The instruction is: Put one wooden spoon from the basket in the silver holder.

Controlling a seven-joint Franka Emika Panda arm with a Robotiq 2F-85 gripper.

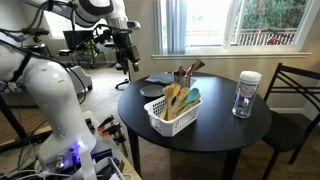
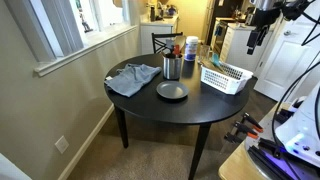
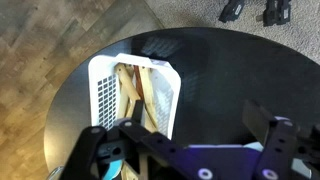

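The white slotted basket (image 1: pixel 166 121) stands on the round black table (image 1: pixel 215 125) and holds wooden spoons (image 1: pixel 173 98) and a teal utensil (image 1: pixel 191 97). The basket also shows in an exterior view (image 2: pixel 226 76) and in the wrist view (image 3: pixel 105 92), with the wooden spoons (image 3: pixel 132 88) lying inside. The silver holder (image 2: pixel 172 69) stands near the table's middle with utensils in it (image 1: pixel 184 76). My gripper (image 1: pixel 125 52) hangs open and empty, high above and off to the side of the table (image 2: pixel 256 40). In the wrist view its fingers (image 3: pixel 185 138) spread wide beside the basket.
A glass jar with a white lid (image 1: pixel 246 95) stands on the table. A dark round plate (image 2: pixel 172 91) and a grey-blue cloth (image 2: pixel 133 78) lie by the holder. A chair (image 1: pixel 295 95) stands at the table. A window and wall are close by.
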